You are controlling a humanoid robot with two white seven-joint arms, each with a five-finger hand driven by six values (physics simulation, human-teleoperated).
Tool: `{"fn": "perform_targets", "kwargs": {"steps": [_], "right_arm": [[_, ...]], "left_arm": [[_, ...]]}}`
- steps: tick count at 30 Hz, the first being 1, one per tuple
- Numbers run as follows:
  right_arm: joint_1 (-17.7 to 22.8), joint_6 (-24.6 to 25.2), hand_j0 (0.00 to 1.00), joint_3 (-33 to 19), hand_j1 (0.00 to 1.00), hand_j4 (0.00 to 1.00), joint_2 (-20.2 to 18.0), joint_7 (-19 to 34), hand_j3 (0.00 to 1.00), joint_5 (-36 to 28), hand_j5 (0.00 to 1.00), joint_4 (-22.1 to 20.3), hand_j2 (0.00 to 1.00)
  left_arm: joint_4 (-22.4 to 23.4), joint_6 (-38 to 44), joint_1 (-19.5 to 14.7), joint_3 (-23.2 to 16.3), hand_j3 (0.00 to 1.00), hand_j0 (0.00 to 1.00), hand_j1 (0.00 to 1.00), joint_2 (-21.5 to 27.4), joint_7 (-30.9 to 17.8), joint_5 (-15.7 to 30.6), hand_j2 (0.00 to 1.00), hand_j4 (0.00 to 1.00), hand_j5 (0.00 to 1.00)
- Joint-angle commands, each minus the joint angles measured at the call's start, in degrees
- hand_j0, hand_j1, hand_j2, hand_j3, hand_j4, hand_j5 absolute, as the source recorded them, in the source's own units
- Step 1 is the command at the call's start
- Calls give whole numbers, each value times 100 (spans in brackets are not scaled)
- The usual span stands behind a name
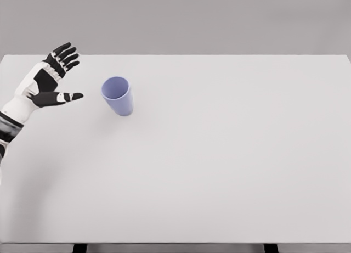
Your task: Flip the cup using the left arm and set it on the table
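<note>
A pale blue cup [118, 95] stands on the white table [219, 165] in the left half, its open mouth facing up and towards me. My left hand [70, 77] hovers to the left of the cup, a short gap away. Its fingers [64, 56] are spread and the thumb [67, 97] points at the cup. The hand holds nothing. The right arm does not show.
The table's far edge [175, 55] runs just behind the hand and cup. The near edge [175, 243] lies at the bottom of the view, with two dark legs under it.
</note>
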Motion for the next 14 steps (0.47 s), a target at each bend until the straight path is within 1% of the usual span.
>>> {"fn": "perform_targets", "kwargs": {"steps": [1, 2, 5, 6, 14], "right_arm": [[0, 2, 100, 0, 100, 100, 0, 0, 100, 1, 100, 0, 100], [0, -7, 100, 0, 100, 100, 0, 0, 100, 1, 100, 0, 100], [0, 2, 100, 0, 100, 100, 0, 0, 100, -8, 100, 0, 100], [0, -7, 100, 0, 100, 100, 0, 0, 100, -8, 100, 0, 100], [0, 2, 100, 0, 100, 100, 0, 0, 100, 1, 100, 0, 100]], "left_arm": [[-218, 2, 18, 19, 100, 100, 100, 150, 0, 36, 100, 100, 100], [-262, -6, 70, 28, 100, 100, 100, 194, 0, 36, 100, 100, 100], [-666, -24, 246, 19, 100, 100, 100, 413, 0, 28, 100, 100, 100], [-737, -24, 281, 19, 100, 100, 100, 457, 0, 10, 100, 100, 100], [-772, -59, 290, 2, 100, 100, 100, 536, 0, 1, 100, 100, 100]]}}
